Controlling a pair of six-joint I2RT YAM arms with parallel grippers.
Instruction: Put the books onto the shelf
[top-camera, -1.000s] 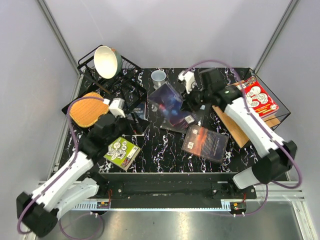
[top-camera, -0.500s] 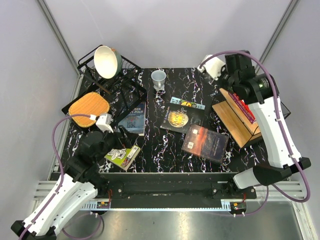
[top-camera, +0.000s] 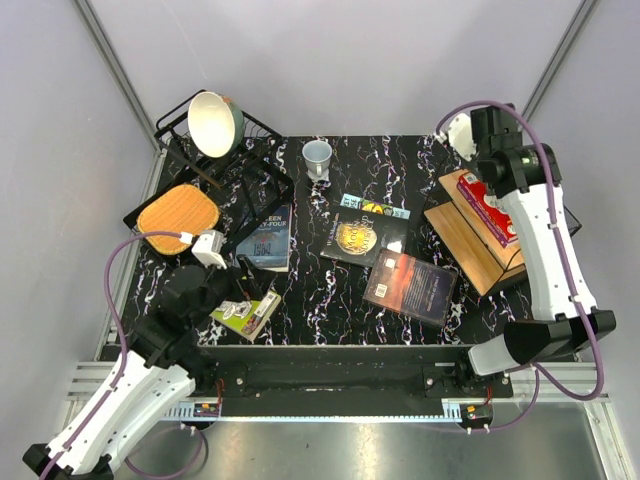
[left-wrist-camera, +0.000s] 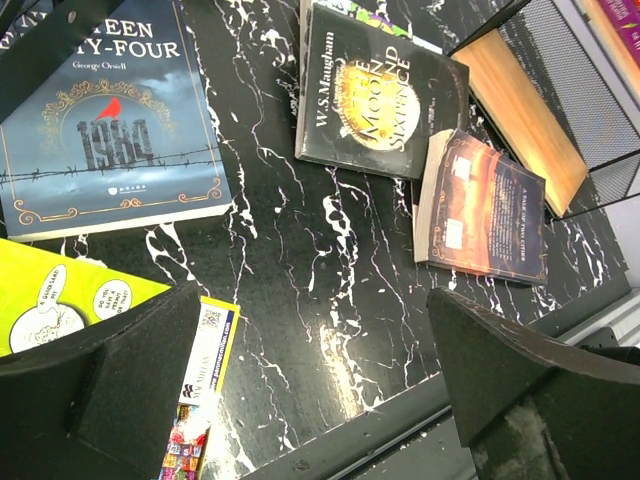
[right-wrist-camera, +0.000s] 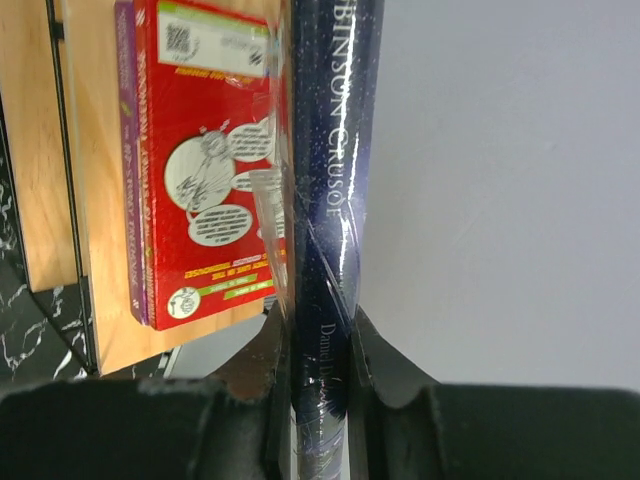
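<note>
From above, a black, white-veined marble table sits between plain grey walls. The shelf stands at its right edge with a red book lying on the top board. The right arm reaches over it, and what it carries is hidden from here. Loose on the table lie the blue-grey Nineteen Eighty-Four, a black book with a gold disc, a dark brown book and a lime green book. A wire dish rack holding a bowl and a cutting board fill the far left, and a cup stands at the far middle.

In the left wrist view, the left gripper is spread wide and empty above the table. One finger cuts off part of the lime green cover.

In the right wrist view, the right gripper is clamped on a dark blue book, held edge-on close beside the red book. Whether the two touch is unclear. A purple book shows only its edge beneath the red one.
</note>
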